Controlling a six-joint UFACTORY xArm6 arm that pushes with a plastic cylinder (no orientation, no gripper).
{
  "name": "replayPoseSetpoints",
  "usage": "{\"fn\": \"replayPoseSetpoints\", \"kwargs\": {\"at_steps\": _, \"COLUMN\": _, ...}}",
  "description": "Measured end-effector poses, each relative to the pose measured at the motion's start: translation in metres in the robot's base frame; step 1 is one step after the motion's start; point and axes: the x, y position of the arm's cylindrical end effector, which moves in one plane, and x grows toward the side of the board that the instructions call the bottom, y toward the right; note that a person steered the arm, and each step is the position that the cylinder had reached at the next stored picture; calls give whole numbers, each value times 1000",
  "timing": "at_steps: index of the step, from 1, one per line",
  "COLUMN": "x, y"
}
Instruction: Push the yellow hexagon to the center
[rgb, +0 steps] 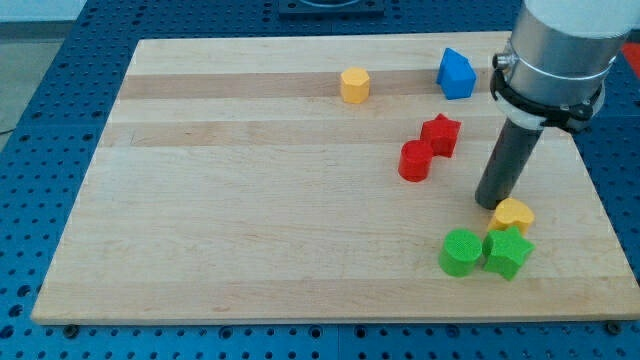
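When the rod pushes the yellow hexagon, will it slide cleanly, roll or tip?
The yellow hexagon looks squat and flat-based, so it should slide, not tip or roll. Its flat sides may let it spin under an off-centre push. The board looks smooth. My tip sits far off, beside the yellow heart.

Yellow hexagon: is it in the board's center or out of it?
Out. The yellow hexagon sits near the board's top edge, far from my tip.

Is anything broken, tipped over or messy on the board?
Nothing stands out. The yellow hexagon sits flat near the view's top, and no block looks tipped or broken. My tip is far from the hexagon, down right, just beside the yellow heart.
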Motion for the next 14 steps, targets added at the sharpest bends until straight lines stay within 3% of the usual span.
{"fn": "replayPoseSetpoints", "kwargs": {"at_steps": 1, "x": -4, "y": -28}}
{"fn": "replayPoseSetpoints", "kwargs": {"at_steps": 3, "x": -13, "y": -204}}
{"fn": "replayPoseSetpoints", "kwargs": {"at_steps": 4, "x": -72, "y": -241}}
{"fn": "replayPoseSetpoints", "kwargs": {"at_steps": 7, "x": -168, "y": -108}}
{"fn": "replayPoseSetpoints", "kwargs": {"at_steps": 8, "x": -214, "y": -97}}
{"fn": "replayPoseSetpoints", "kwargs": {"at_steps": 9, "x": -231, "y": -141}}
{"fn": "replayPoseSetpoints", "kwargs": {"at_steps": 11, "x": -149, "y": -176}}
{"fn": "replayPoseSetpoints", "kwargs": {"at_steps": 13, "x": -190, "y": -125}}
{"fn": "replayPoseSetpoints", "kwargs": {"at_steps": 14, "x": -165, "y": -117}}
